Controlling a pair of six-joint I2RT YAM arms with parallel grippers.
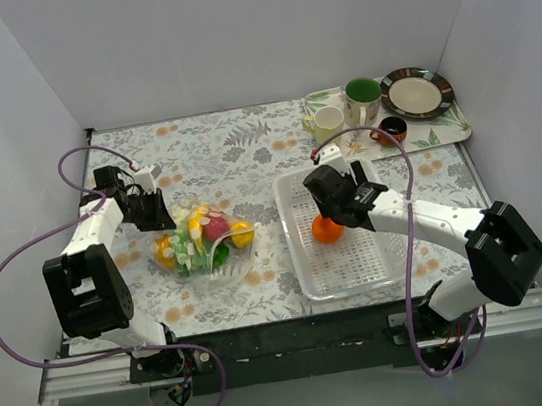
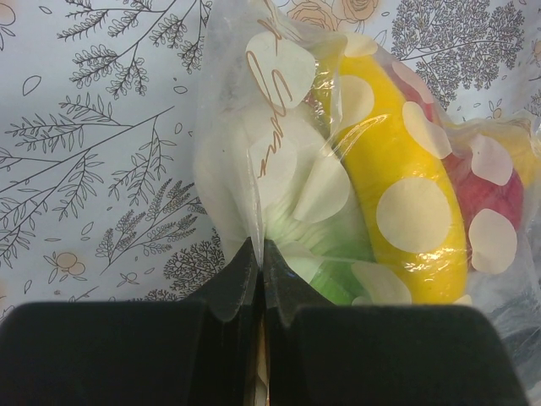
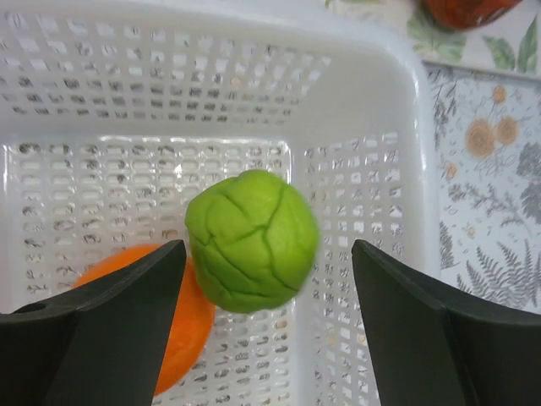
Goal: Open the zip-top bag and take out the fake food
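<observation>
The clear polka-dot zip-top bag (image 1: pixel 204 241) lies on the floral cloth left of centre with several fake food pieces inside. My left gripper (image 1: pixel 157 217) is shut on its edge; in the left wrist view the gripper (image 2: pixel 259 254) pinches the plastic (image 2: pixel 279 127) beside a yellow banana (image 2: pixel 406 211), a red fruit (image 2: pixel 499 203) and green lettuce (image 2: pixel 338 271). My right gripper (image 1: pixel 338 209) is open over the white basket (image 1: pixel 360 261). In the right wrist view a green leafy ball (image 3: pixel 252 241) sits between its spread fingers (image 3: pixel 127 313), touching neither, above an orange (image 3: pixel 182 330).
The orange (image 1: pixel 327 229) lies in the basket's left part. A tray (image 1: pixel 442 123) at the back right holds a white cup (image 1: pixel 327 122), a green cup (image 1: pixel 362 97), a plate (image 1: pixel 417 92) and a small dark cup (image 1: pixel 392 129). White walls enclose the table.
</observation>
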